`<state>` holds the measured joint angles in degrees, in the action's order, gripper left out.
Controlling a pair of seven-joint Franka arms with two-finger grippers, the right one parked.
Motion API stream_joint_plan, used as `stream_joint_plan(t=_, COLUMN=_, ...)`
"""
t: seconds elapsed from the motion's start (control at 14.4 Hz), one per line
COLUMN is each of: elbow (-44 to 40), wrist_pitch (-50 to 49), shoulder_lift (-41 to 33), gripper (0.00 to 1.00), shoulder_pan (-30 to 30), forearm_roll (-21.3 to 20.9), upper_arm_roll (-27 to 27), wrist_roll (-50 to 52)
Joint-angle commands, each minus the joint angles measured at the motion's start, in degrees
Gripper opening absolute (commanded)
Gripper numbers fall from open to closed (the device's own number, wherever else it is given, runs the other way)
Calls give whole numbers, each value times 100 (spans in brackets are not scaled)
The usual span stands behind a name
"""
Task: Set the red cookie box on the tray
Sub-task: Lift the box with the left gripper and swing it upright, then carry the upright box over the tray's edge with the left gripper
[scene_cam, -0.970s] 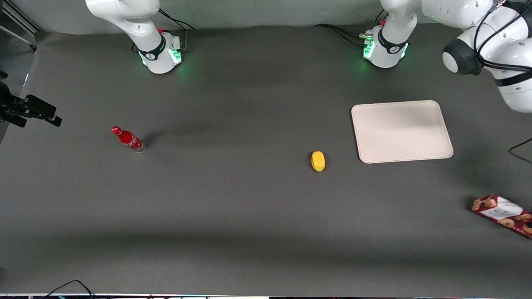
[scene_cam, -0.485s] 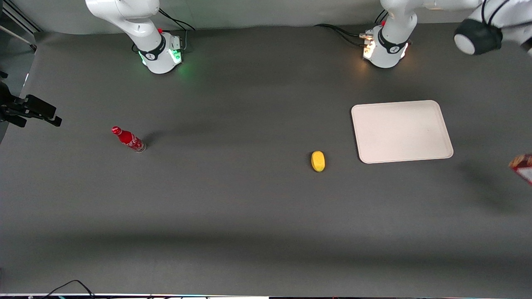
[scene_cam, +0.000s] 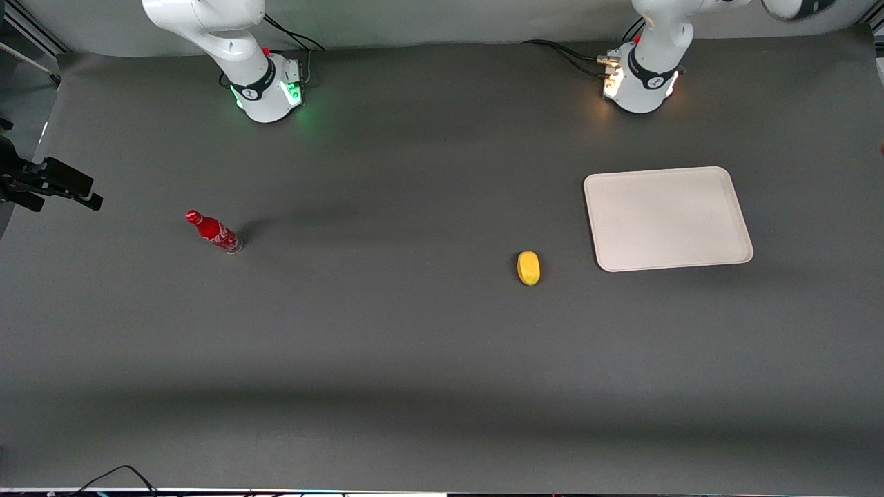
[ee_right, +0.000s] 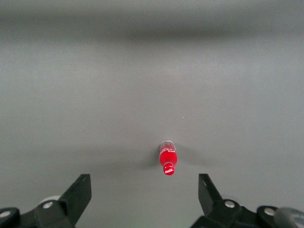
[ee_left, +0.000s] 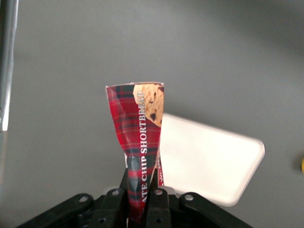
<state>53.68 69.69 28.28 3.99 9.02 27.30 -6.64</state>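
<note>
Between the gripper (ee_left: pixel 141 197) jaws, closed narrowly on its lower end, the red cookie box (ee_left: pixel 138 142) is hanging clear above the desk (ee_left: pixel 213 57). Its long axis is pointing straight away from the jaws, with the tray (ee_left: pixel 209 161) lying beneath it.

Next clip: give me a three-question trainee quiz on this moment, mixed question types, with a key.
1. True or false: the red cookie box lies on the tray.
2. What is the gripper holding? A) red bottle B) red cookie box C) yellow object
3. Which item stands toward the parked arm's end of the table?

Key: 1 false, the box is held above the table. 2 B. 3 the red bottle.
</note>
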Motion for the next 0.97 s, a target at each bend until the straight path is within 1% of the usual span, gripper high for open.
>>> stream_joint_plan(t=0.0, elbow=1464, wrist_pitch=-325, shoulder_lift=-1435, gripper=0, shoulder_pan=-65, forearm_roll=-1040, upper_arm_roll=-1066, wrist_roll=-101)
stream_joint_plan(t=0.07, elbow=2123, wrist_pitch=-159, shoulder_lift=-1839, gripper=0, shoulder_pan=-56, forearm_roll=-1182, upper_arm_roll=-1287, wrist_roll=-92)
stream_joint_plan(t=0.14, elbow=2782, wrist_pitch=60, shoulder_lift=-2122, gripper=0, shoulder_pan=-48, forearm_roll=-1184, upper_arm_roll=-1332, wrist_roll=-101)
stream_joint_plan(t=0.21, elbow=3406, wrist_pitch=358, shoulder_lift=-2316, gripper=0, shoulder_pan=-56, forearm_roll=-1201, upper_arm_roll=-1359, wrist_roll=-144)
stream_joint_plan(t=0.28, elbow=4178, wrist_pitch=857, shoulder_lift=-2457, gripper=0, shoulder_pan=-56, forearm_roll=-1193, upper_arm_roll=-1420, wrist_roll=-240)
stream_joint_plan(t=0.35, elbow=4647, wrist_pitch=1271, shoulder_lift=-2476, gripper=0, shoulder_pan=-56, forearm_roll=-1192, upper_arm_roll=-1429, wrist_roll=-285)
stream_joint_plan(t=0.49, elbow=5404, wrist_pitch=2088, shoulder_lift=-2459, gripper=0, shoulder_pan=-39, forearm_roll=-1166, upper_arm_roll=-1429, wrist_roll=-513)
stream_joint_plan(t=0.69, elbow=6617, wrist_pitch=3564, shoulder_lift=-2450, gripper=0, shoulder_pan=-13, forearm_roll=-1157, upper_arm_roll=-1394, wrist_roll=-679)
stream_joint_plan(t=0.9, elbow=7435, wrist_pitch=4866, shoulder_lift=-2301, gripper=0, shoulder_pan=-4, forearm_roll=-1122, upper_arm_roll=-1307, wrist_roll=-1014)
